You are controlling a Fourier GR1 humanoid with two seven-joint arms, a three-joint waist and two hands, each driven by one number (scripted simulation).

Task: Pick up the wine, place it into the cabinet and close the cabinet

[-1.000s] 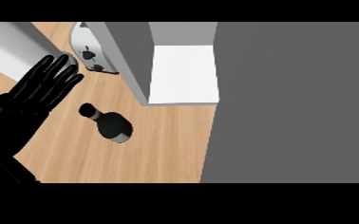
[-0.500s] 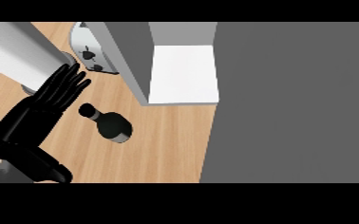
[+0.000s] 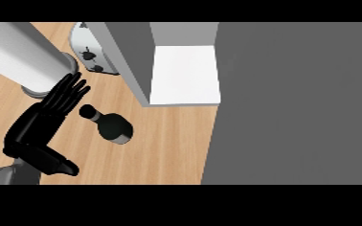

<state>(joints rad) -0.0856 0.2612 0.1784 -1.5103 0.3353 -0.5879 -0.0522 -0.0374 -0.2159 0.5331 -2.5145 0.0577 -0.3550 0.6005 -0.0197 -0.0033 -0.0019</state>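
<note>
Where we found the wine: the wine bottle (image 3: pixel 112 126) was on the wooden counter (image 3: pixel 166 153), to the near-left of the cabinet (image 3: pixel 134 62) and apart from it, with nothing holding it.
Long axis: its capped neck pointed far-left and its dark body near-right. From so steep a view we could not tell whether it stood upright or lay on its side, though we thought standing likelier.
Left hand: the left hand (image 3: pixel 44 124) was wide open, with fingers straight and pointing far-right and the thumb out on the near side, holding nothing.
Hand to bottle: the bottle was just right of the hand. Its neck was close beside the fingers with a sliver of counter between, and we saw no contact.
Right hand: we saw nothing of it.
Nearer hand: the left, by our judgement, as the only hand beside the bottle.
Cabinet: its white inside (image 3: pixel 184 74) showed, so we took it as open. It lay far-right of the bottle.
Other things: a pale appliance (image 3: pixel 90 52) with two black knobs sat at the far left beside the cabinet wall, and a pale cylinder (image 3: pixel 28 60) was further left.
Step in hand: the reach, we judged, with the grasp not yet made.
Next move: the hand would need to shift right and curl round the bottle.
</note>
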